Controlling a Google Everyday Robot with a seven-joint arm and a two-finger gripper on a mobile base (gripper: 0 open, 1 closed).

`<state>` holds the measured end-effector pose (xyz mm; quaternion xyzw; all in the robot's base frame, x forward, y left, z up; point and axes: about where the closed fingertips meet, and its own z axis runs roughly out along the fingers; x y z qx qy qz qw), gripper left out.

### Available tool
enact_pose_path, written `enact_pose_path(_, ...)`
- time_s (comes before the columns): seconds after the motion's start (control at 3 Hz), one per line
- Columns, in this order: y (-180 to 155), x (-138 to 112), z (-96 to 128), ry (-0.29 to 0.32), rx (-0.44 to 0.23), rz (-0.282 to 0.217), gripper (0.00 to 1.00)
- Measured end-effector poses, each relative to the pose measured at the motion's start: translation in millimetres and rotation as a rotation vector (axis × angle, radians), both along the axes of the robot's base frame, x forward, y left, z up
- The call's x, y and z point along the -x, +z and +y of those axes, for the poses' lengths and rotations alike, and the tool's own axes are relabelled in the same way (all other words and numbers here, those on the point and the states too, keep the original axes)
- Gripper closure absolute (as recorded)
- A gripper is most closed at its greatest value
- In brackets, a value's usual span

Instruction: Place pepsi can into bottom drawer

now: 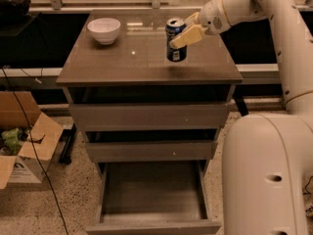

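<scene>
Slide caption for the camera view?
Gripper clasps the pepsi can at the cabinet top, apart from the white bowl; bottom drawer open below.

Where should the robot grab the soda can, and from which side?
Around the middle of its round wall, coming from the right. The pepsi can is upright and narrow enough to span, and the gripper holds it just there, over the cabinet top.

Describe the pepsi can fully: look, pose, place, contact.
The pepsi can is small, dark blue, metal-looking, with a silver top and pale logo markings. It is upright over the right half of the cabinet top; resting or lifted, I cannot tell. The end effector, reaching from the right, grips its upper half.
</scene>
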<state>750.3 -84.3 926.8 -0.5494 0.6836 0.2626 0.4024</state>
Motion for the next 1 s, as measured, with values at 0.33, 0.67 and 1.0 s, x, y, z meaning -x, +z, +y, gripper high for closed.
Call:
enact_pose_path(0.33,47.1,40.8,-30.3,-0.021,-0.005,-0.093,1.0)
enact_pose_path(0.67,125.2,94.9,-61.7,-0.112,-0.044,-0.268,1.0)
enact_pose_path(1.0,156.3,124.6,-61.5,-0.142,-0.054,-0.318,1.0)
